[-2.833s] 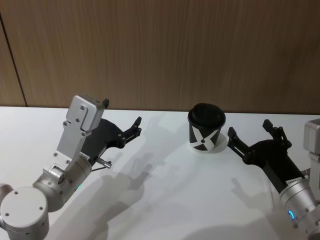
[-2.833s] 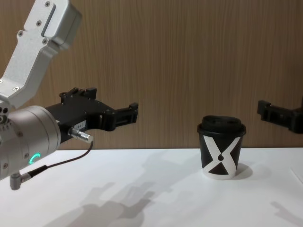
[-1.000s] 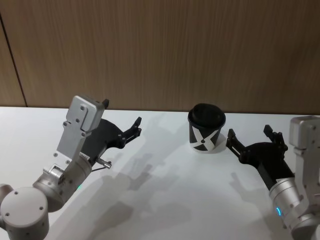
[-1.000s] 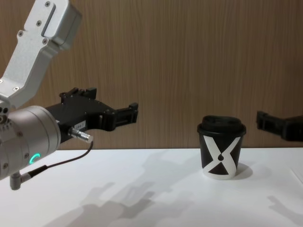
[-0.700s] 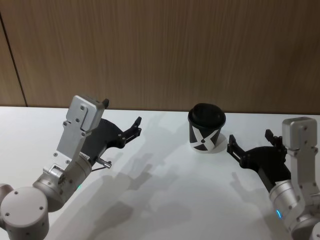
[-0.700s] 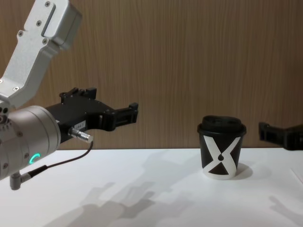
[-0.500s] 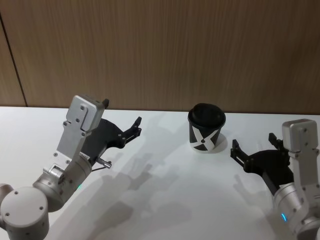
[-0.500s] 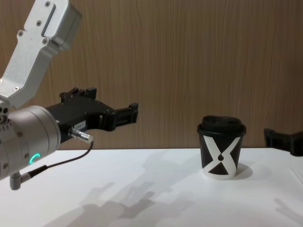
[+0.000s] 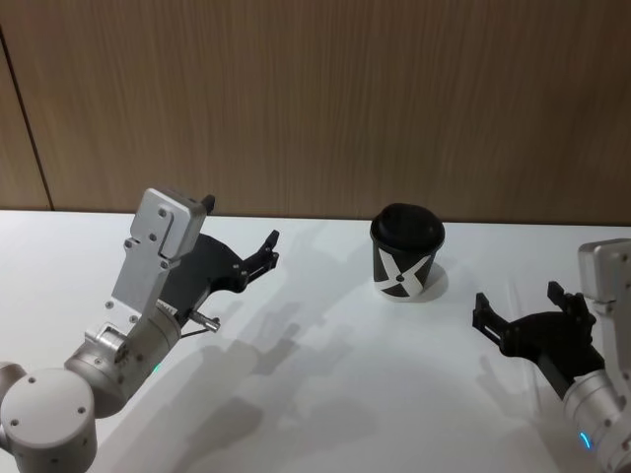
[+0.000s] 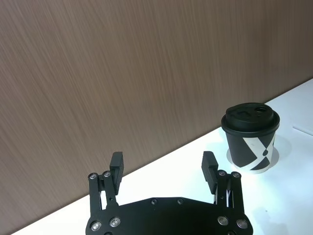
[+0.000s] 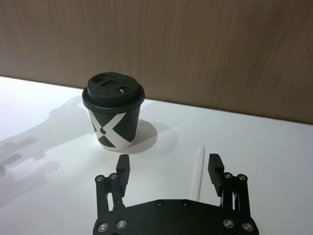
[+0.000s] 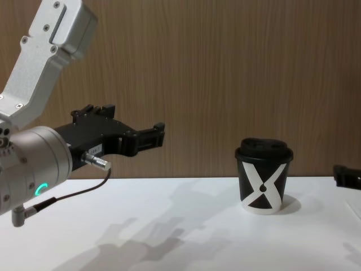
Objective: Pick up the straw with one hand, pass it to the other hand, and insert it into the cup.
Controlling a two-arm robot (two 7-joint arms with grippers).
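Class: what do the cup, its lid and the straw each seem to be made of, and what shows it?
The cup looks like matt black paper printed with a white X. Its lid seems moulded black plastic, with a raised rim and slight sheen. The straw is a thin white tube; paper or plastic cannot be told.

The right gripper (image 11: pixel 168 169) hung open-fingered above the white table (image 11: pixel 274 147). The straw (image 11: pixel 200 166) lay flat between its fingers, close beside one. The cup (image 11: pixel 113 117) stood upright at the gripper's eleven o'clock.
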